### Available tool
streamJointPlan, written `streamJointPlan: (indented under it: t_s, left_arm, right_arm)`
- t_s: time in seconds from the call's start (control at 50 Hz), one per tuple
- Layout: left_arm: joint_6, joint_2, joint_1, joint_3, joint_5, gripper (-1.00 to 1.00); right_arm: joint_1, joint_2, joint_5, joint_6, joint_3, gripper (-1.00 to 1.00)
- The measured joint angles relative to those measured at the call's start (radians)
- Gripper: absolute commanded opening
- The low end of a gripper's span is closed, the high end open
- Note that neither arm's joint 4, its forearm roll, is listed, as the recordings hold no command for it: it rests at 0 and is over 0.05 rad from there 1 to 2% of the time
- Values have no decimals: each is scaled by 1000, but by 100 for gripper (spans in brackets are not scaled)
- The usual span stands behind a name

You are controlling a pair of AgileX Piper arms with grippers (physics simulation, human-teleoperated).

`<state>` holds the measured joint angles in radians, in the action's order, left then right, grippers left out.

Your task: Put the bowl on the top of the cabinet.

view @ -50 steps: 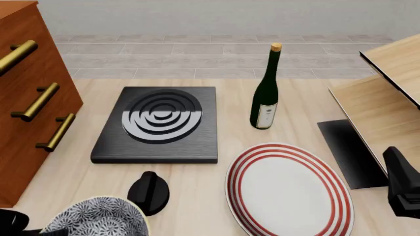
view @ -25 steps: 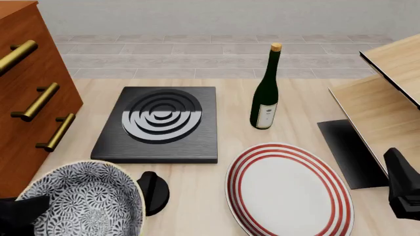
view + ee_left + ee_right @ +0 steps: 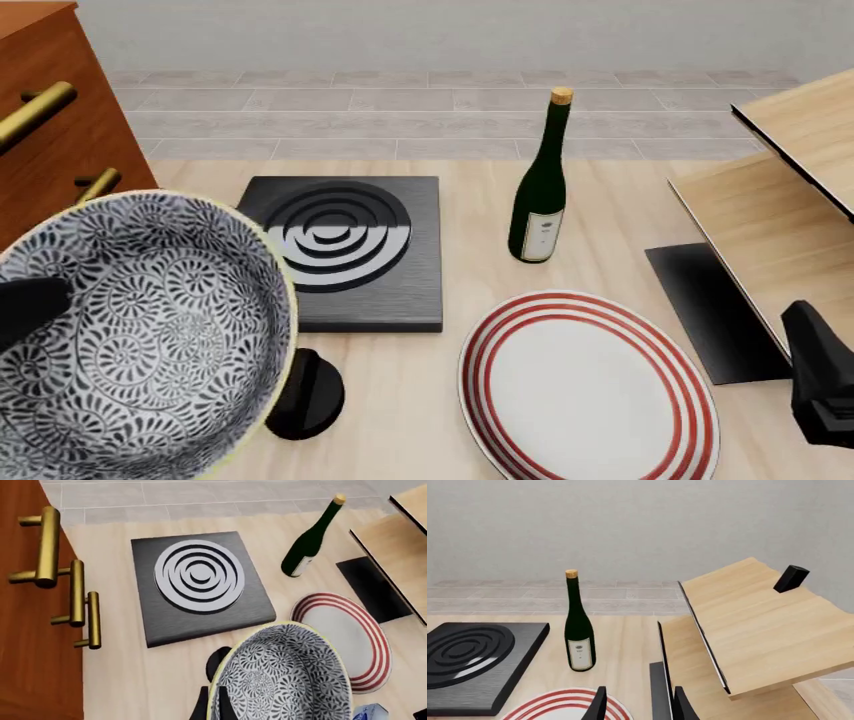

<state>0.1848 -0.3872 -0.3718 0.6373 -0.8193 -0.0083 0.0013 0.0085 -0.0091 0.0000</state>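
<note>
You have raised the bowl (image 3: 134, 335) well off the desk (image 3: 400, 400) since a second ago; your left end effector (image 3: 213, 707) pinches its rim by the cabinet (image 3: 60, 130) at the left edge. Right end effector (image 3: 637, 705) idles, parted, empty.

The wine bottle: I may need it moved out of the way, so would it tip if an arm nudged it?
Probably yes. The dark green wine bottle stands upright, tall on a narrow base, so a push near its cork-coloured top would likely topple it. Once down, its round body would probably roll across the pale wooden table. It looks like smooth glass, likely slippery and breakable.
</note>
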Motion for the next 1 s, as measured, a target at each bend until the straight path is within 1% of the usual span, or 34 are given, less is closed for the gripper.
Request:
streamJointPlan:
  t_s: [0.1,0.3,0.44,0.64,0.86,1.0]
  left_arm:
    - [-2,-33,-16,48,21,-100]
    - [-1,-88,-33,113,65,-100]
    - [27,-117,-21,151,96,-100]
    - [43,-188,60,205,124,-100]
    - [56,-277,163,281,118,-100]
    - [70,-327,200,324,109,-100]
  right_arm:
    - [-1,0,0,2,0,100]
    - [-2,-1,0,5,0,100]
    - [-2,-1,-1,6,0,100]
    - [-3,-1,-1,5,0,100]
    - [-3,-1,-1,3,0,100]
    - [-2,-1,0,1,0,100]
